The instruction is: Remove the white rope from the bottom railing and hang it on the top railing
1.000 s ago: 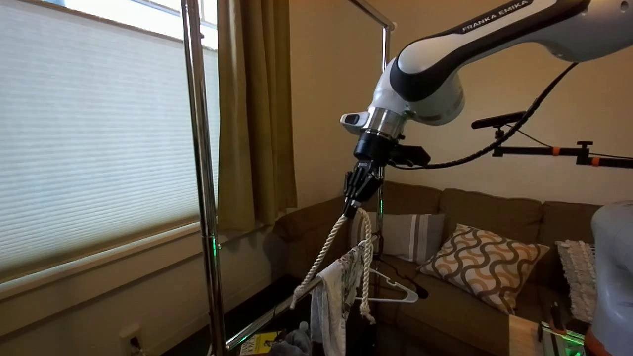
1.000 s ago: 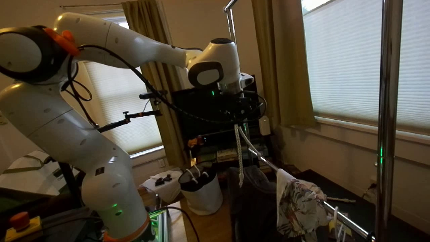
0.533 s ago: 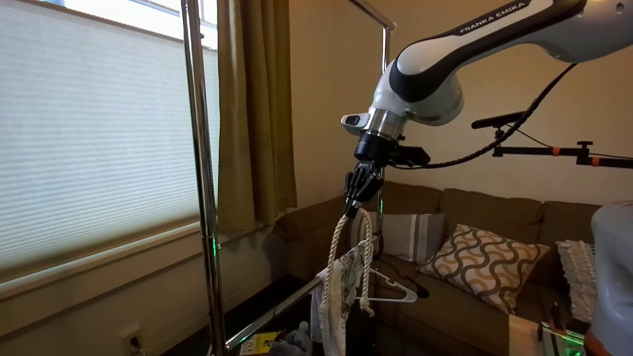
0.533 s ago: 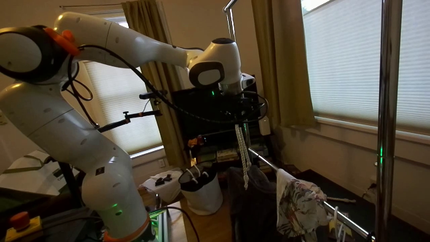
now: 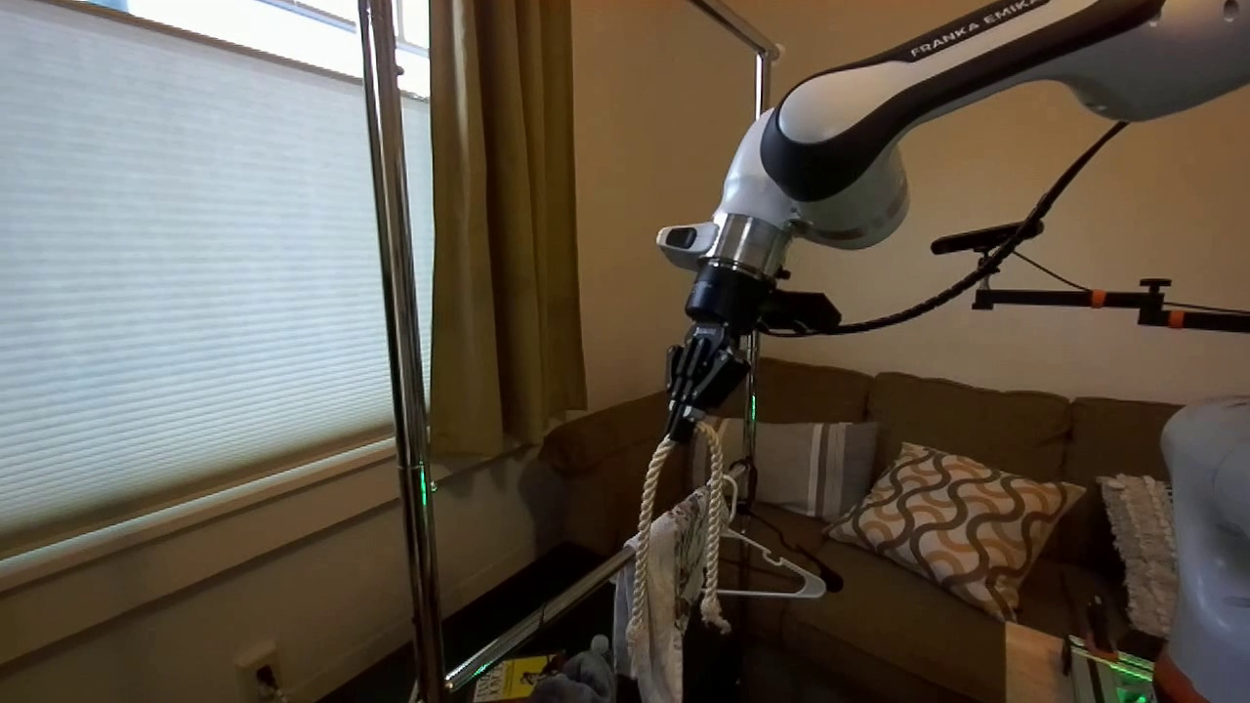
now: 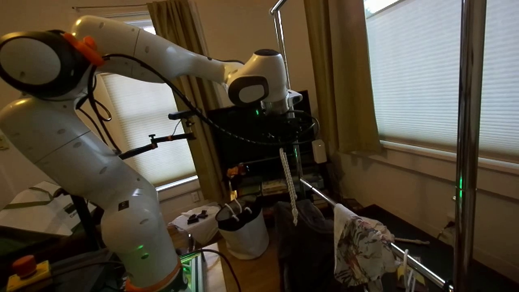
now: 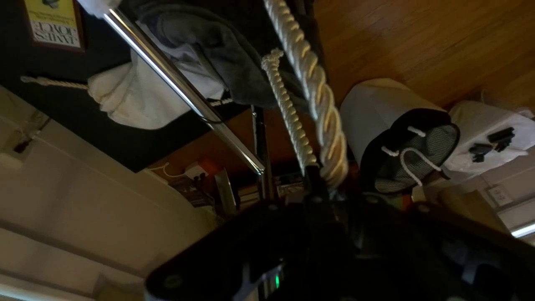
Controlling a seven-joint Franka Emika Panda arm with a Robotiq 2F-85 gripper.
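While the white robot arm (image 6: 170,59) rises at the left of an exterior view, bends and stretches across to the right, its wrist (image 6: 276,106) hangs downward at the end. Below it, the black fingers (image 5: 681,422) point down at a slight slant. They are pressed together on a thick, twisted white rope (image 5: 716,488), gripping it near its middle, so both halves dangle side by side beneath. The rope hangs in midair, off the low rail (image 5: 537,621) of a shiny metal clothes rack (image 5: 395,244); the wrist view shows it apart from the bar. In an exterior view it passes in front of a patterned cloth (image 5: 669,576) draped over that rail. A white hanger (image 5: 771,591) hangs from the rail beyond the cloth. The fingers are higher than the low rail and well below the top rail (image 5: 732,21), of which a short length is in frame. Behind the arm are a brown couch (image 5: 977,420) and a pillow (image 5: 957,522) with a wavy pattern, and a pale window shade (image 5: 195,273) fills the left side.
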